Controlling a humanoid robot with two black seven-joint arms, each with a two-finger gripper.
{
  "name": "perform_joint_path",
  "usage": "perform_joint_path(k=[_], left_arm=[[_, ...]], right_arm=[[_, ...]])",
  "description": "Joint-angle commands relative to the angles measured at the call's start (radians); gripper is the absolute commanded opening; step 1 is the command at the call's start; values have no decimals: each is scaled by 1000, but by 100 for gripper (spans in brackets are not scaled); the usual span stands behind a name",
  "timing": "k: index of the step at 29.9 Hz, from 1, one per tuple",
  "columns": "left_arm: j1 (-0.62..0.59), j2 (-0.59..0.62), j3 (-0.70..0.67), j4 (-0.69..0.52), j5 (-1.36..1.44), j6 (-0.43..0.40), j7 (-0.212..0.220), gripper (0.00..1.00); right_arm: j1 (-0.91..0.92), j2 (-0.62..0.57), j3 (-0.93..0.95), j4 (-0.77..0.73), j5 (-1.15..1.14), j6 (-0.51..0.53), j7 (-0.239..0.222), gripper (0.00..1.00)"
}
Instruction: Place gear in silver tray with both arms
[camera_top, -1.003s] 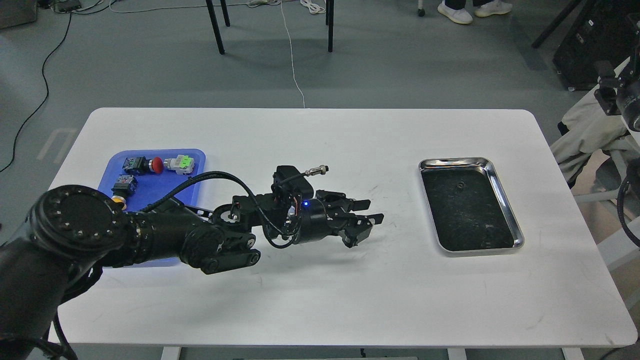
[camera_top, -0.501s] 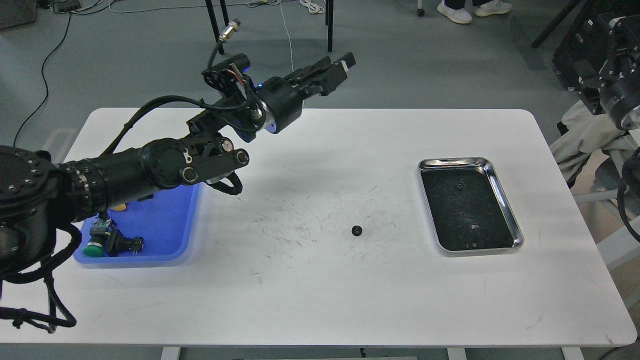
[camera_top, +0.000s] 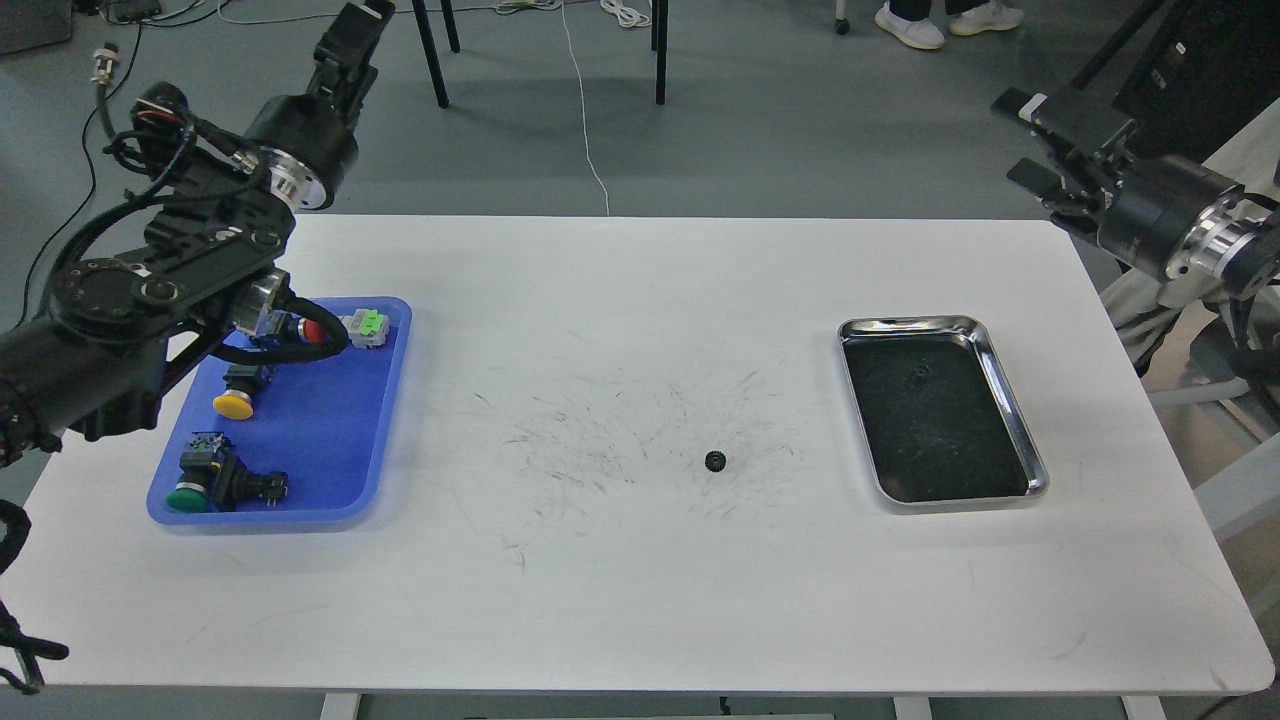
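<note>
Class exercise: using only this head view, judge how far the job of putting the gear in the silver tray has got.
Done: a small black gear lies on the white table, midway between the trays. A dark speck on the shiny steel tray is too small to identify. In hand: nothing; the left tool and right tool are both raised beyond the table. Left: grasp and place it.

Around the gear (camera_top: 714, 461) we see bare table (camera_top: 640, 600) on every side — silver tray (camera_top: 1010, 400) well right.
</note>
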Motion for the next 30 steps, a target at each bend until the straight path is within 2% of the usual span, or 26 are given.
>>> perform_joint_path(k=[1,5,7,14,17,20,22,27,30], left_arm=[[36,25,-27,0,-32,1,0,87],[52,45,-53,9,-89,-8,0,87],[59,46,-54,12,-98,-40,0,88],[76,69,-57,22,-144,-68,0,90],[84,71,-57,31,-156,-48,0,98],[89,72,-57,35,-165,-56,0,98],[90,74,-50,49,-170,-115,0,97],[87,61,-48,147,-178,-361,0,96],[84,72,-47,149,-185,-447,0,97]], right_arm=[[136,11,-160,22,-34,8,-8,97],[229,57,-271,60,-109,11,-23,96],[268,82,-305,88,-186,23,-34,96],[360,220,-450,90,-430,31,-17,96],[381,269,-498,85,-487,29,-11,96],[389,313,-514,73,-533,31,-5,96],[389,339,-529,61,-572,29,-5,96],[389,407,-550,28,-605,26,0,96],[389,442,-552,5,-606,25,21,96]])
